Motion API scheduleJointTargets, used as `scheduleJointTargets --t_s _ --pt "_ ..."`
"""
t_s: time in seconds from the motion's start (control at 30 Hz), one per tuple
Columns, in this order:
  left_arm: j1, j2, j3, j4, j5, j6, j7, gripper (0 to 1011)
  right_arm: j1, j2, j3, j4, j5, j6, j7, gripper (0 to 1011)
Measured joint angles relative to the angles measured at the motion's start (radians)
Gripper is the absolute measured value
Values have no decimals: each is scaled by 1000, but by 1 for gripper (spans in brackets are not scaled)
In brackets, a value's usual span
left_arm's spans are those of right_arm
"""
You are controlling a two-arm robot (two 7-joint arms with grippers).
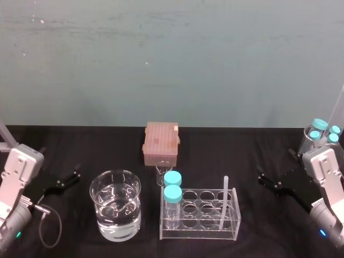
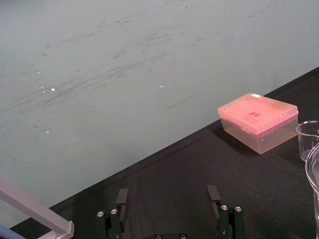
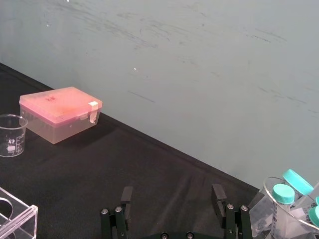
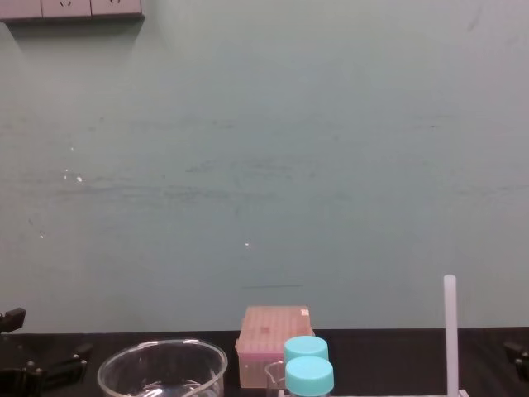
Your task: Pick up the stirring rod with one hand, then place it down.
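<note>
Nothing of the task looks done yet. At the left side of the bench (image 1: 86, 144) the left tool (image 1: 65, 181) sits low, fingers apart and empty, just left of the water beaker (image 1: 115, 210). The stirring rod (image 1: 224, 200) stands upright in the right end of the clear rack (image 1: 199, 234), untouched. The right tool (image 1: 270, 184), fingers apart and empty, sits near the rack's right side. Grasp, lift and set-down all remain.
</note>
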Motion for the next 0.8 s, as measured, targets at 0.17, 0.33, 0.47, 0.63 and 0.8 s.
scheduleJointTargets --t_s 0.17,0.33,0.47,0.63,0.8 --pt "0 0 0 0 0 0 0 1005 0 0 0 0 0 0 0 1000" --pt "0 0 0 0 0 0 0 1005 0 0 0 0 0 0 0 1000" --pt "0 0 0 0 0 0 0 1005 0 0 0 0 0 0 0 1000" --pt "0 0 0 0 0 0 0 1005 0 0 0 0 0 0 0 1000" --pt "0 0 0 0 0 0 0 1005 -1 -1 3 0 0 -1 2 1000"
